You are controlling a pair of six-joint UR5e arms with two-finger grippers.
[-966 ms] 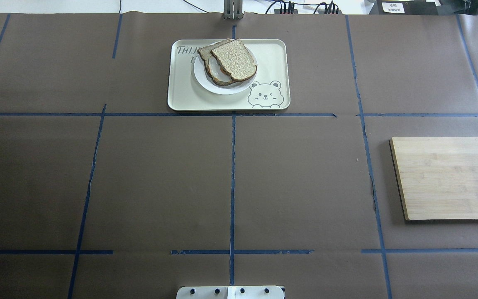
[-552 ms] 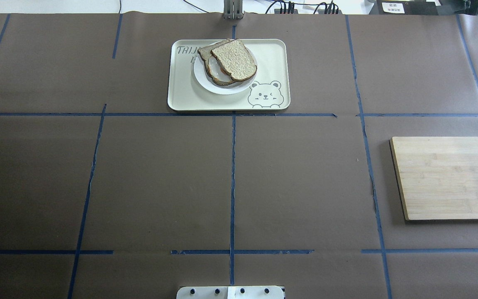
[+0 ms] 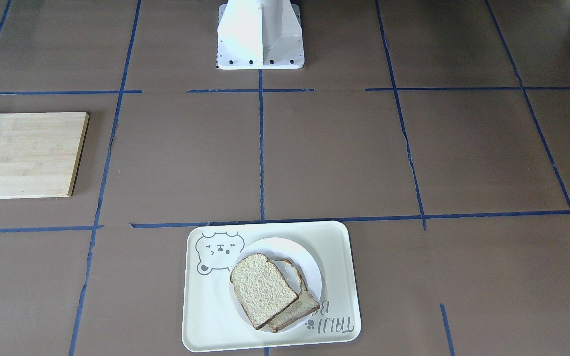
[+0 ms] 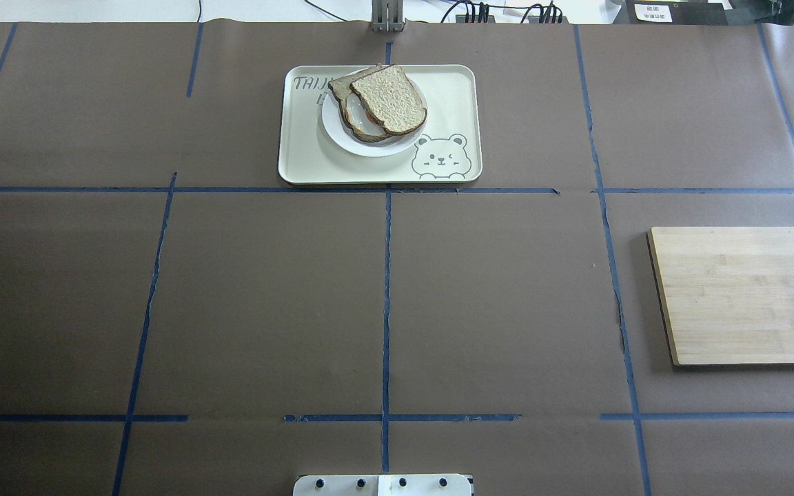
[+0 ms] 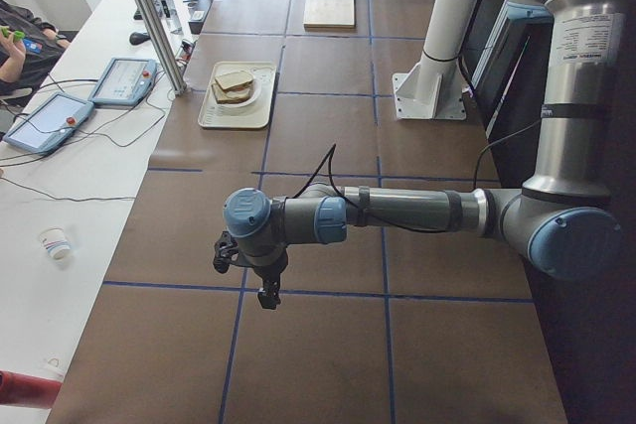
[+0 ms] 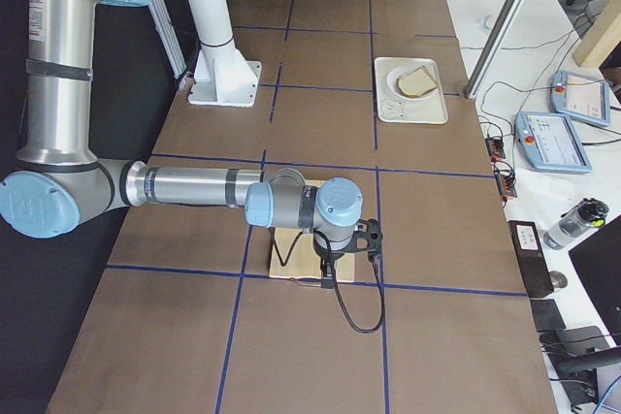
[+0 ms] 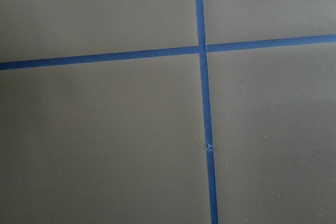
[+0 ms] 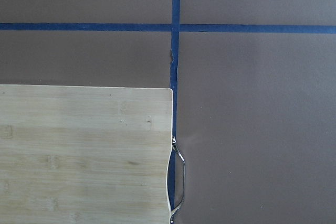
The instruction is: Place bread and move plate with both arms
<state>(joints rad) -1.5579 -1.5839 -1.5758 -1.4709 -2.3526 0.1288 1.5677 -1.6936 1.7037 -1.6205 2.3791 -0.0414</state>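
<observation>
Your worktop (image 4: pixel 266 289) is long, and both tools hang at its ends. The left tool (image 5: pixel 266 295) is over bare paper and the right tool (image 6: pixel 372 242) over a wooden board (image 4: pixel 741 296). Both are fully open, and nothing shows in them. Well ahead of both tools and between them lies the cream tray (image 4: pixel 300 151), so neither arm is clearly nearer. It carries the white plate (image 4: pixel 369 148). On the plate the bread (image 4: pixel 390 100), pale, coarse and dark-crusted, overlaps another slice, its long axis diagonal.
</observation>
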